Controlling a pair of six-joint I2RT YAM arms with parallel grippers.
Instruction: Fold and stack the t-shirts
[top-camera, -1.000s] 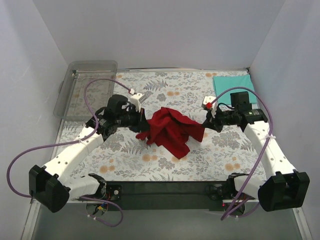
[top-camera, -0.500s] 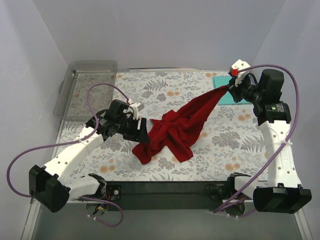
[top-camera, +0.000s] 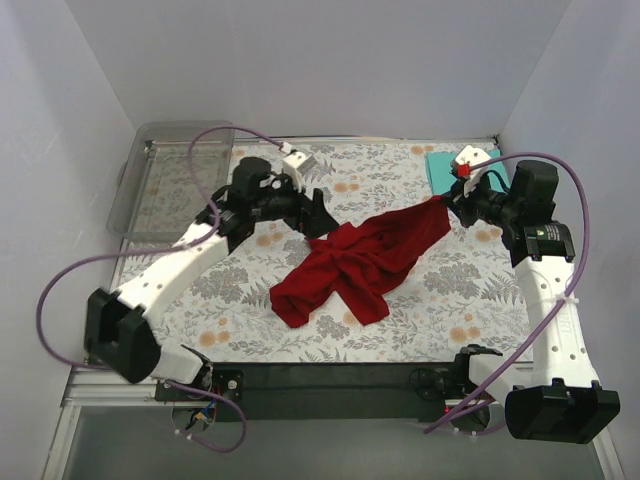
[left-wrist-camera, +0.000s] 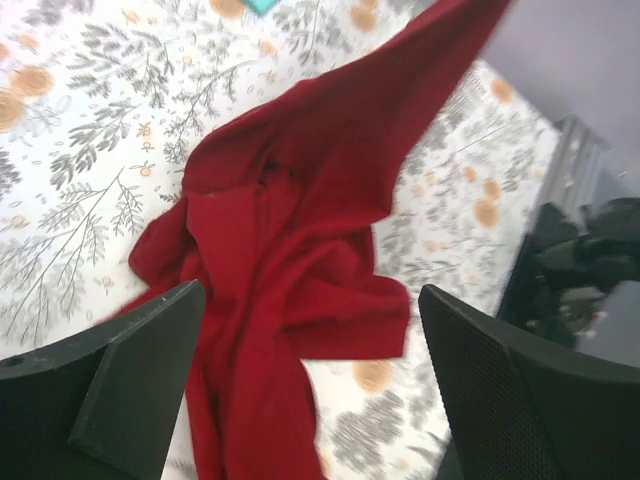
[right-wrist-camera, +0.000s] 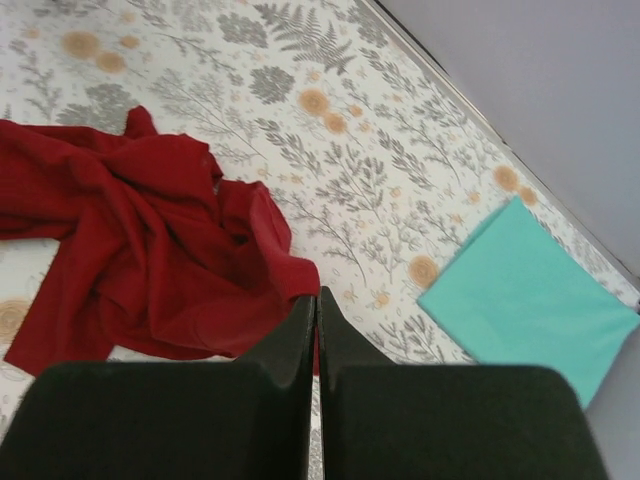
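Your left hand is released, its fingers spread wide above the far-left edge of the red t-shirt, which lies crumpled mid-tabletop. Your right hand is clenched on the shirt's far-right corner, holding it stretched out. The teal t-shirt lies folded flat in the far right corner.

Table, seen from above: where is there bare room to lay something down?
Bare tabletop shows along the back, between the clear bin and the teal shirt, and at the near right, beside the red shirt. The middle is crowded: that shirt sprawls there between the left gripper and the right gripper.
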